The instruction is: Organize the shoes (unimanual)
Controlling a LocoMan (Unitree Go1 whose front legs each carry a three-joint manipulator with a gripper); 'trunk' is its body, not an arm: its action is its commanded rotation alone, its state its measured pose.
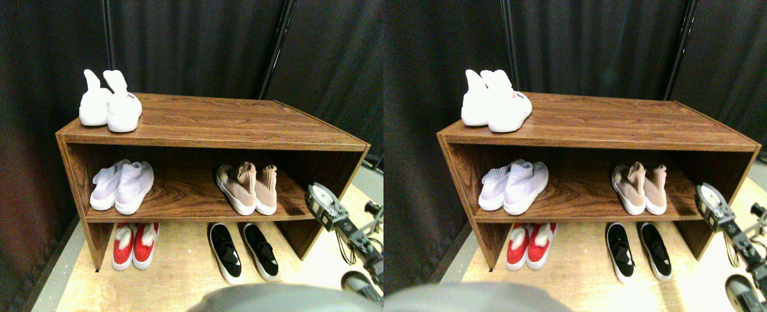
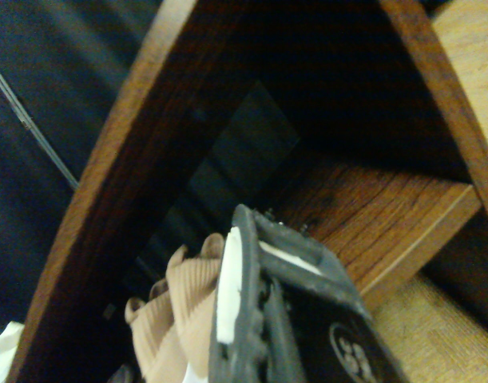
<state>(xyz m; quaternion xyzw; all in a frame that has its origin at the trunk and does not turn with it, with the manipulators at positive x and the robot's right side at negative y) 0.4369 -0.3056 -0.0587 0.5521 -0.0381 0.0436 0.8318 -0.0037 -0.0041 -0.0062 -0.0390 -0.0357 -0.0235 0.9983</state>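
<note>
While the right gripper [image 1: 322, 198] hangs just off the right front corner of the wooden shoe rack [image 1: 227, 133], level with its middle shelf, every pair of shoes sits in its own place. Whether its jaws are wide or narrow I cannot tell — the stereo view shows only a round pale head on the dark arm, and the wrist view shows one dark jaw frame [image 2: 283, 319] with nothing plainly between the jaws.

On the rack's top, at the left end, stand the white shoes [image 1: 109, 104], side by side and touching. On the middle shelf the pale-lavender shoes [image 1: 122, 186] lie at the left, toes toward the front, and the dusty-pink shoes [image 1: 248, 187] lie right of centre, near the gripper but apart from it. The wrist view catches their ribbed pink cuffs [image 2: 184, 307] just past the jaw, inside the shelf opening.

Below, on the light wood floor [image 1: 182, 279] under the rack, the red shoes [image 1: 134, 244] sit at the left and the black shoes [image 1: 242, 250] to their right — the black pair slightly splayed, with a gap between the two.
</note>
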